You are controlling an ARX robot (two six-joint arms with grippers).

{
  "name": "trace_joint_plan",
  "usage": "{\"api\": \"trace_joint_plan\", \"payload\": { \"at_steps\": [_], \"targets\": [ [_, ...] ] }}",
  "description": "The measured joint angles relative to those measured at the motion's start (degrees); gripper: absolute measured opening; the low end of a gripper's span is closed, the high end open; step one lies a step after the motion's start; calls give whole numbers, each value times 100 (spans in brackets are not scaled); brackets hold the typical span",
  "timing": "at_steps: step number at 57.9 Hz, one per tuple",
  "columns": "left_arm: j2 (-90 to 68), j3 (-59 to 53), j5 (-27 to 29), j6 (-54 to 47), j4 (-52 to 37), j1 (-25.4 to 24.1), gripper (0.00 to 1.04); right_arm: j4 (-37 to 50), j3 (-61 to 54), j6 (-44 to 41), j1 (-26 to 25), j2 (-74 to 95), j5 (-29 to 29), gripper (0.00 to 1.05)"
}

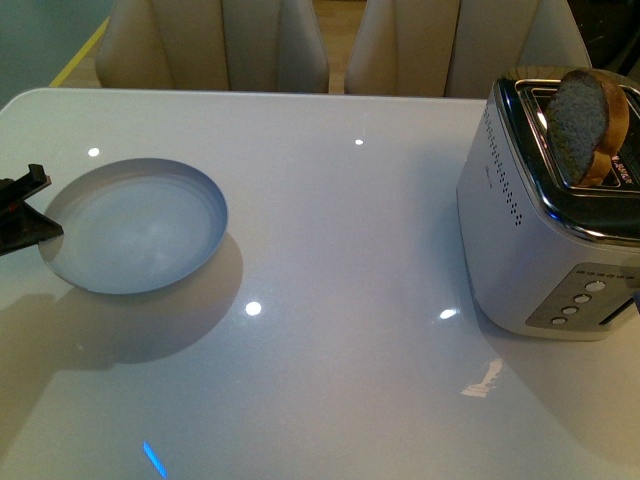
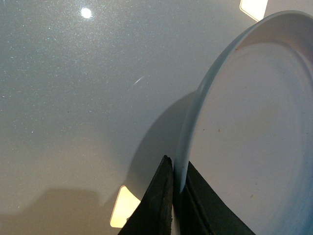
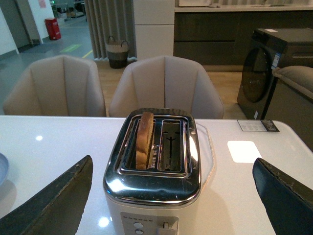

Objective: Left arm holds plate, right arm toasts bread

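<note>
Pinching plate [image 1: 135,228] rim with left claw [image 2: 177,167] near counter's [image 1: 340,220] left edge. Holding right claw [image 3: 172,164] wide open, empty, facing toaster [image 1: 520,240] at right edge, with bread [image 1: 585,120] upright in one slot.

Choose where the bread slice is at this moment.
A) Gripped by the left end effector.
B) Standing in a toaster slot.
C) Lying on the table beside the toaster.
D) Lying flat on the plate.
B: the bread stands upright in one slot of the toaster, its top above the chrome; the plate is bare.
</note>
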State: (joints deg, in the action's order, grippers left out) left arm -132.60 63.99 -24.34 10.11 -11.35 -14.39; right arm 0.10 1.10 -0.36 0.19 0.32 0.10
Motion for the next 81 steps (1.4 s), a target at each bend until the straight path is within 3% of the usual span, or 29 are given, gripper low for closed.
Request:
{"api": "trace_joint_plan", "payload": {
  "at_steps": [50,59,81],
  "targets": [
    [-734,-245,-72,286,-566,103,3,0,0,0,0,0,-2,96],
    [-721,-245,26,313,-566,107,36,-2,0,-2,0,0,0,96],
    [361,-645,7,302,-802,66,94,0,0,-2,0,0,0,96]
  ]
}}
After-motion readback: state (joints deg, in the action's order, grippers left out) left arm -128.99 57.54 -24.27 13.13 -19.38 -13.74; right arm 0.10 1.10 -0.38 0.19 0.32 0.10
